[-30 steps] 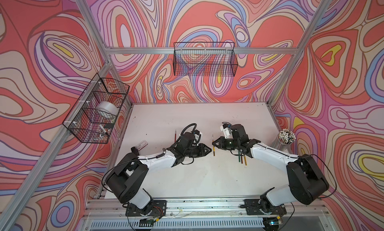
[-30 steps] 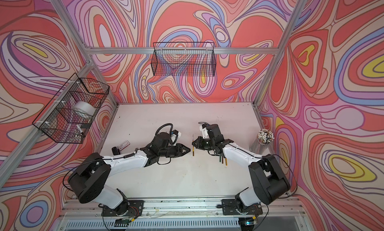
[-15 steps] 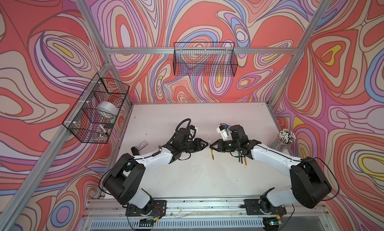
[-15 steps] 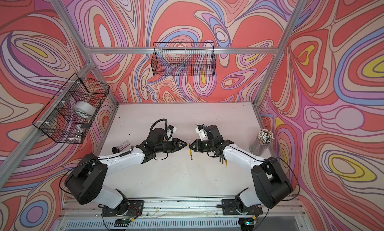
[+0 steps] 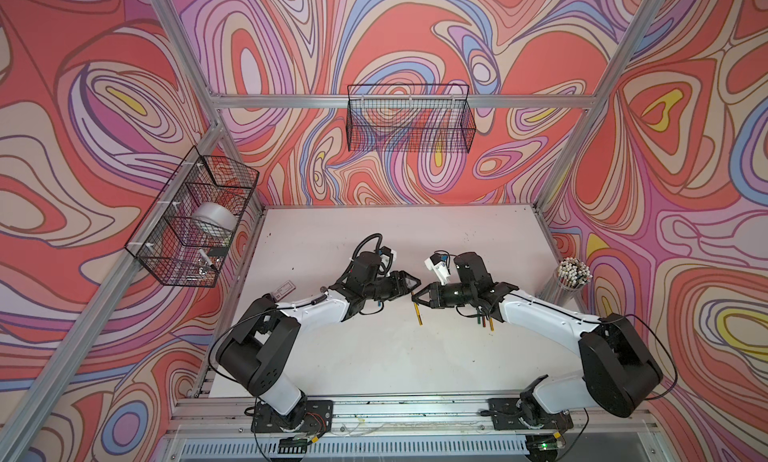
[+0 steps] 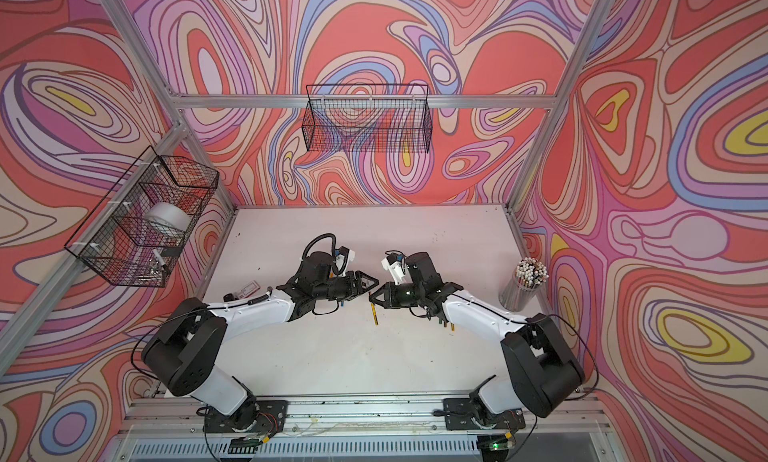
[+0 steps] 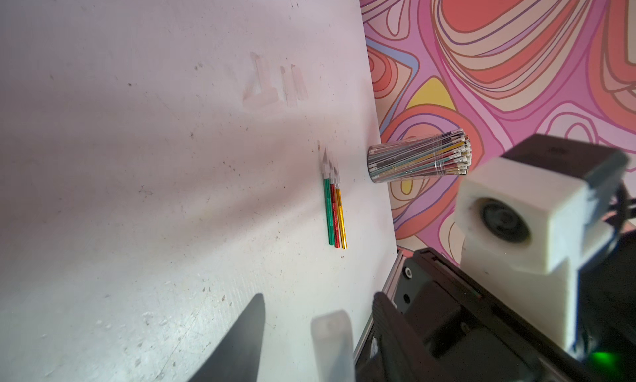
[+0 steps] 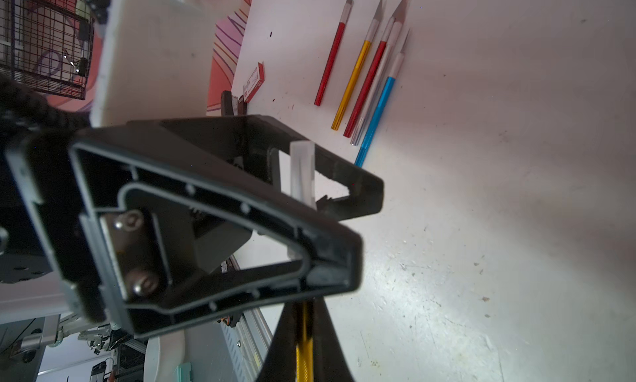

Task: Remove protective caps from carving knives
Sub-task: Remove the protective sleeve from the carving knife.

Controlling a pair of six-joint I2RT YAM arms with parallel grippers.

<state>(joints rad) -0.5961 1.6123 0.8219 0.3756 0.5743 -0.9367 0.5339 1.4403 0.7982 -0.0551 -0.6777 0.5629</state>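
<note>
Two claws meet nose to nose over the middle of the table. My right gripper is pinched tight on a gold knife, and the handle sticks out below the fingertips toward the near edge.

My left gripper has its jaws parted. A whitish protective cap sits between them, and the left wrist view shows a clear gap between the cap and one finger. I cannot tell whether the other finger touches it.

Five bare-bladed knives lie close together on the left gripper's side of the table: red, gold, red, silver, blue. On the right side, three more knives, green, red and gold, lie touching side by side. Their tips are pale and too blurred for me to read.

Past those tips, well apart from them, a loose heap of caps rests on the table. A clear cup of white-tipped sticks stands at the right edge.
</note>
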